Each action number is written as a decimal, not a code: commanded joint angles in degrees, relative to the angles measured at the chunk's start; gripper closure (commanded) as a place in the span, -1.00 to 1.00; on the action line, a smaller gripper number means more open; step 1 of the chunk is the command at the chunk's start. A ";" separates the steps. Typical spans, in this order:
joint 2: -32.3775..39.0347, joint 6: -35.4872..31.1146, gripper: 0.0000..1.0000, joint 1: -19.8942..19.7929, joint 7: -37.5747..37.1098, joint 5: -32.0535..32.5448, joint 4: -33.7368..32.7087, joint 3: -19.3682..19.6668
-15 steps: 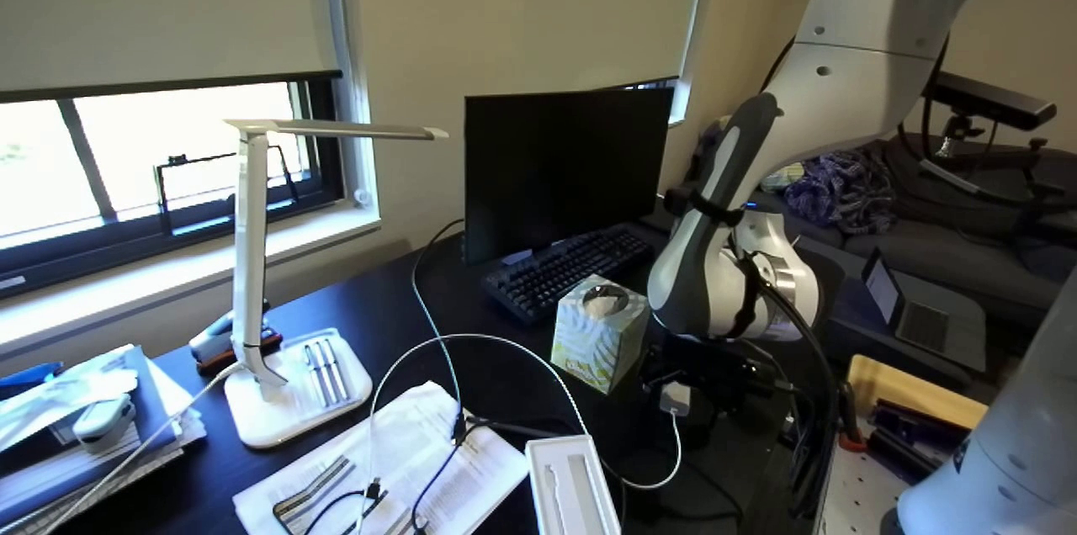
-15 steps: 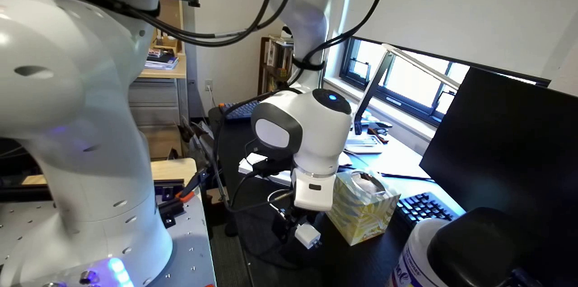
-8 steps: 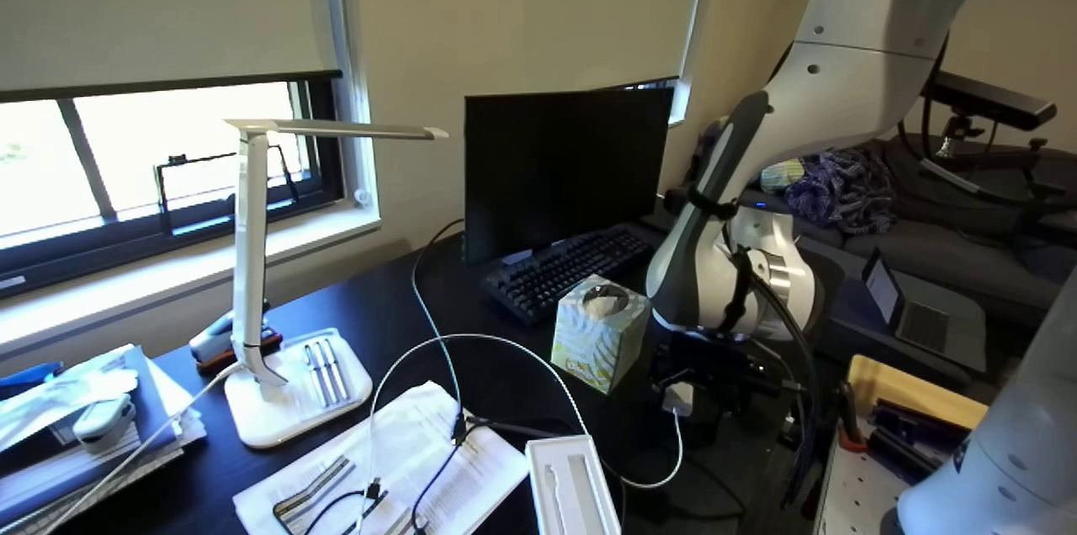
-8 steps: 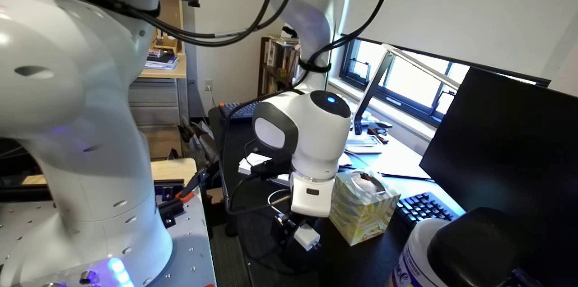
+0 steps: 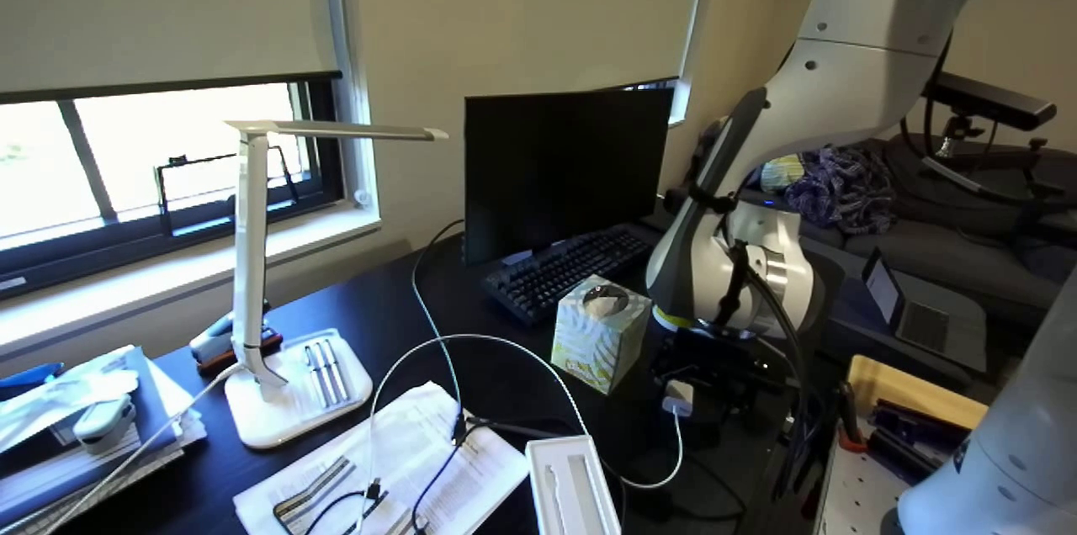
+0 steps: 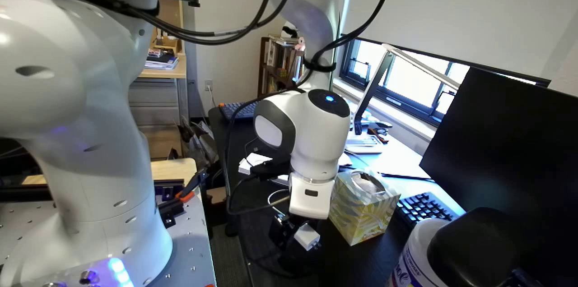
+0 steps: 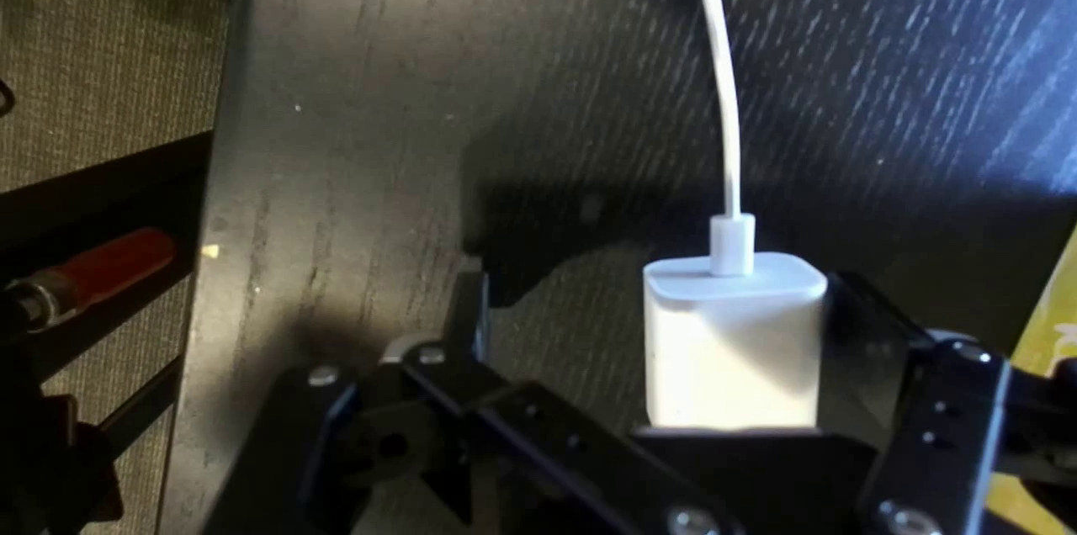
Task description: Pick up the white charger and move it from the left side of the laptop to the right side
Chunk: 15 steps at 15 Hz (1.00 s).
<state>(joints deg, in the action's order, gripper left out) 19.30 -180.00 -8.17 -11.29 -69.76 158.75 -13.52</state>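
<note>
One white box (image 5: pixel 562 452) lies nearest in an exterior view, on the dark table (image 5: pixel 379 305). Farther and to the right, I have the claw (image 7: pixel 665 305) spread wide, with the white charger (image 7: pixel 732 358) between its fingers (image 7: pixel 467 314); in the wrist view there's a clear gap to the left one, while at the right one I can't tell whether it touches. A white cable (image 7: pixel 725 97) is plugged into the charger. Just left and slightly farther sits a tissue box (image 5: pixel 599 335), behind it a keyboard (image 5: pixel 572 268), then a dark monitor (image 5: pixel 564 169). Far right, beyond the table, stands a laptop (image 5: pixel 922 325).
</note>
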 commanded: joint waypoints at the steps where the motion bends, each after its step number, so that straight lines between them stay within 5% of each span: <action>1: -1.50 -2.51 -0.88 1.05 2.46 -3.39 0.96 0.15; 2: -2.04 -3.28 -0.47 0.83 2.43 -3.92 0.97 -0.27; 5: -1.99 -4.64 -0.26 1.09 2.24 -4.34 0.99 -0.16; 11: -1.96 -3.34 0.56 0.90 2.99 -4.46 0.86 -0.14; 15: -4.52 0.23 0.57 0.37 8.52 -6.03 0.98 0.30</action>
<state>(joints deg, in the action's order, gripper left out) 18.51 -182.79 -7.92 -8.80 -72.15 158.74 -13.48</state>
